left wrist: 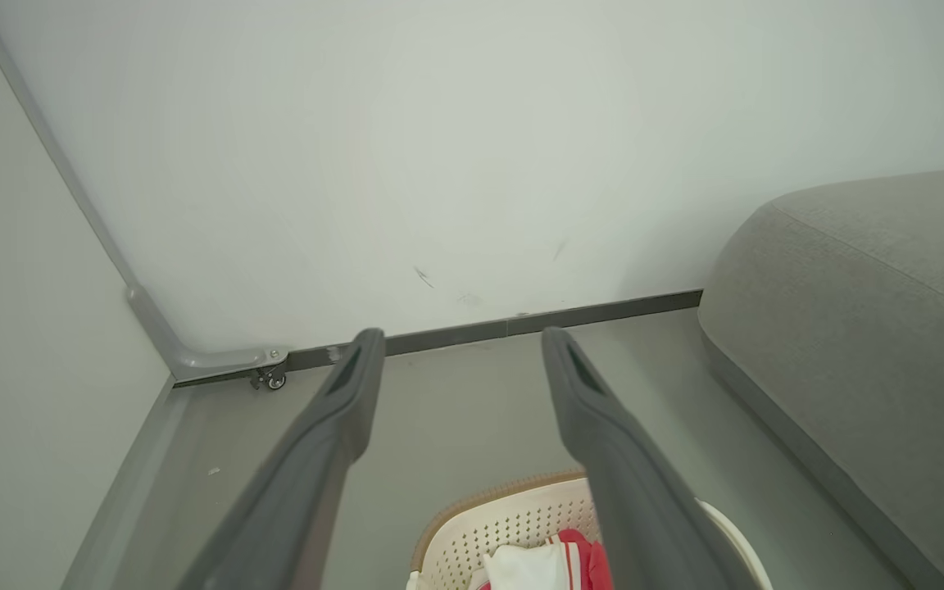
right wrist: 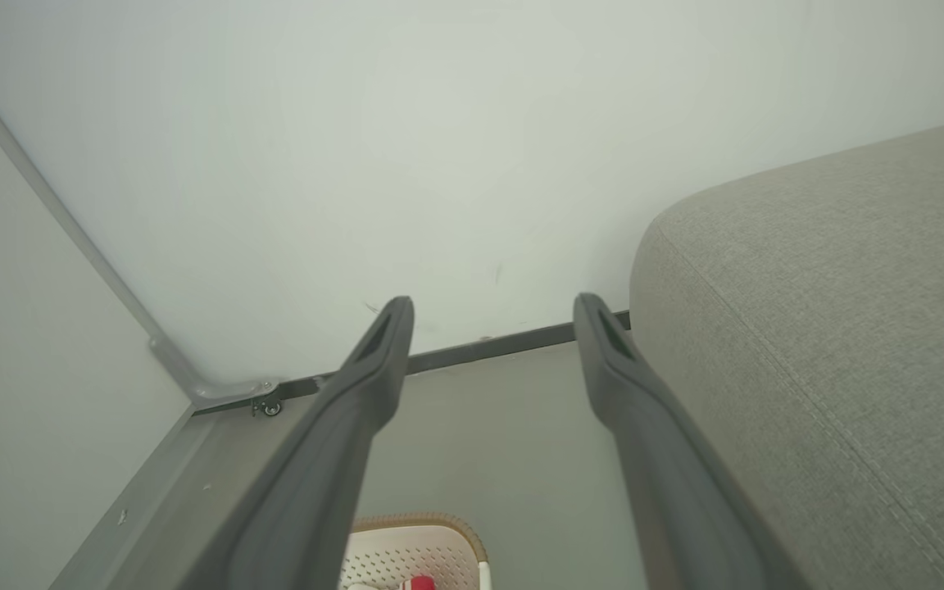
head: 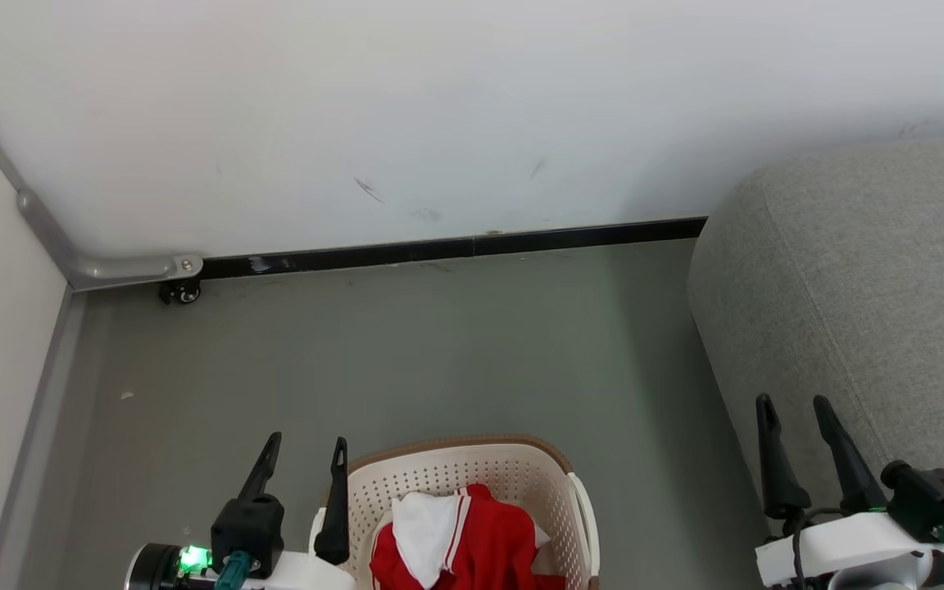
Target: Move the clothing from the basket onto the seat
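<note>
The clothing point(head: 472, 541) lies heaped in the basket point(head: 447, 469), a bright red bundle with a fold of white lining turned up on top and a run of red-and-white striped trim beside it. How many garments are in the heap I cannot tell, as the pile is cut off low down in the head view. The basket stands on the grey floor point(head: 439, 352), with the seat point(head: 873, 279) off to the robot's right, apart from the basket across a strip of bare floor. The part of the grey cushion that I can see carries only its own weave and seams, no red cloth. The left claw point(head: 308, 442) hangs just beside the basket's left rim, its two dark fingers spread wide with nothing between them. The right claw point(head: 791, 401) hovers in front of the seat's edge, likewise parted and holding nothing. Behind it all run the white wall point(head: 439, 106) and its black skirting point(head: 472, 246). By my reckoning the job has not begun: every garment I can see waits to be gripped, lifted out, carried across and laid on the cushion.
</note>
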Controlling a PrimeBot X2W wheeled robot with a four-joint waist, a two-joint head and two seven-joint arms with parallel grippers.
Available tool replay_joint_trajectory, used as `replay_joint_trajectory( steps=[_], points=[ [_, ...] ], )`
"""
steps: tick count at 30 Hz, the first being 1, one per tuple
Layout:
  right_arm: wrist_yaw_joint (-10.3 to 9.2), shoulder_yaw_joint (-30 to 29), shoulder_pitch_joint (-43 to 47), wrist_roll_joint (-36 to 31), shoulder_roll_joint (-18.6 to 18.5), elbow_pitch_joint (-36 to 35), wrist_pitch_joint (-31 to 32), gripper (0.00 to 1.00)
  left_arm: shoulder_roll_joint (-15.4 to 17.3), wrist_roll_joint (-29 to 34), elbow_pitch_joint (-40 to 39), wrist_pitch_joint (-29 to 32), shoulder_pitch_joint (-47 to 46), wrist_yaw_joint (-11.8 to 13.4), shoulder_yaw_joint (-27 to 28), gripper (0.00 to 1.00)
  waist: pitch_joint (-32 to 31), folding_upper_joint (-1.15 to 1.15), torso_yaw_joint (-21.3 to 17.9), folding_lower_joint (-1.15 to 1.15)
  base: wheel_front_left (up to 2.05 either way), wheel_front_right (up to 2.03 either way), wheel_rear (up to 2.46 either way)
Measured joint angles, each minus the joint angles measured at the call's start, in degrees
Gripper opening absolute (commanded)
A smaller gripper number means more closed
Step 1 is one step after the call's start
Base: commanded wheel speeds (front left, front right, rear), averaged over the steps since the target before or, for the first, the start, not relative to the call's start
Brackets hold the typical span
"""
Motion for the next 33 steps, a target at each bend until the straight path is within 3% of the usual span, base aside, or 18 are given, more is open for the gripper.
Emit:
replay_joint_trajectory(
  steps=[33],
  points=[
    [0.0, -1.41, -4.46, -0.56, -0.03, -8.1, -0.42, 1.0, 1.75, 5.75, 12.77, 0.0, -8.21, -4.88, -6.28, 1.0, 12.21, 0.0, -3.94, 0.0, 0.0, 0.0, 0.0]
  ],
)
